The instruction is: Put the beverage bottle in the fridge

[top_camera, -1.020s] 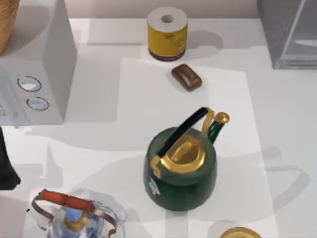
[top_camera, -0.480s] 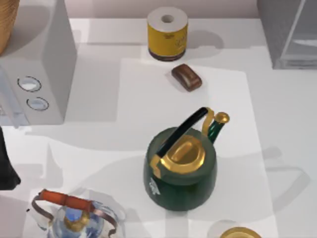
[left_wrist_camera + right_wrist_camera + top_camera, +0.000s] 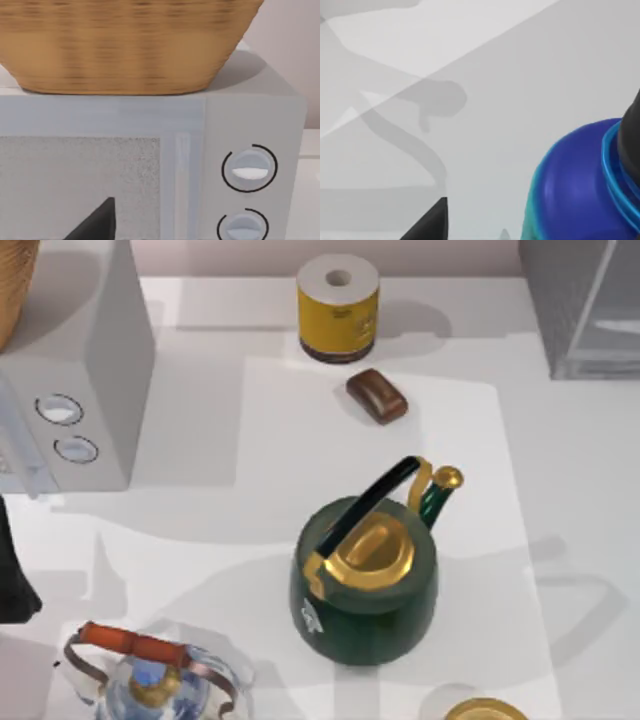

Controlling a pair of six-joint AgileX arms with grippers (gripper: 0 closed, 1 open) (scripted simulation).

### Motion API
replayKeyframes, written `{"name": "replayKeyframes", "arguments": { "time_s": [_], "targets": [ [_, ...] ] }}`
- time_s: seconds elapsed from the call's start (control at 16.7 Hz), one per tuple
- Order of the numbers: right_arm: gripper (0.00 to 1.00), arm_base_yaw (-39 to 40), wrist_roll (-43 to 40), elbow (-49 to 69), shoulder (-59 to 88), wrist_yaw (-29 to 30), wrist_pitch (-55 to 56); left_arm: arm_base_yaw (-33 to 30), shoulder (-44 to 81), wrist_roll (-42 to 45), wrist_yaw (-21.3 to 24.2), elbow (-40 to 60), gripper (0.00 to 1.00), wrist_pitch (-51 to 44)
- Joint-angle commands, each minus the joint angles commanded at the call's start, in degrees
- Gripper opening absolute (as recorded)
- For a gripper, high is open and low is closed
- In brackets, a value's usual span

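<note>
Looking down on the white table (image 3: 590,500) and finding the fridge (image 3: 585,310) standing at the 1 o'clock corner, grey, with a translucent panel and pale frame edges. Seeing the green kettle (image 3: 365,580) sitting near the centre on a pale mat (image 3: 300,440), its gold lid up, its black handle and gold-tipped spout pointing toward 1 o'clock. Noting a yellow roll (image 3: 338,308) standing upright at 12 o'clock, with a small brown block (image 3: 377,396) lying just beside it on the mat's far edge. Spotting a microwave (image 3: 85,370) at 10 o'clock with a wicker basket (image 3: 15,280) resting on top, a glass kettle (image 3: 150,680) with an orange handle at 7 o'clock, and the rim of a gold-coloured object (image 3: 485,710) at 5 o'clock.

Peering from the left wrist: facing the microwave's door and its two round knobs (image 3: 249,169), the basket sitting above them, the left tool (image 3: 100,222) hovering in front of the door; not being able to tell whether released or clenched.

Peering from the right wrist: catching the beverage bottle (image 3: 580,195), blue with a lighter blue ring, sitting close up against the right tool (image 3: 536,165) above the pale table top, well apart from the fridge; not being able to tell whether grasping it or released.
</note>
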Motion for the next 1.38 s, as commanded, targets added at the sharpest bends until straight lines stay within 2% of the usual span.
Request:
{"name": "replayKeyframes", "arguments": {
  "time_s": [0.6,1.2,1.38],
  "targets": [
    [0.03,0.0,0.0,0.0,0.0,0.0,0.0,0.0,0.0,0.0,0.0,0.0,1.0,0.0],
    [0.01,-0.13,-0.04,0.1,0.02,0.01,-0.03,0.0,0.0,0.0,0.0,0.0,1.0,0.0],
    [0.01,-1.08,-3.04,2.42,1.06,0.23,-3.8,0.0,0.0,0.0,0.0,0.0,1.0,0.0]
  ]
}}
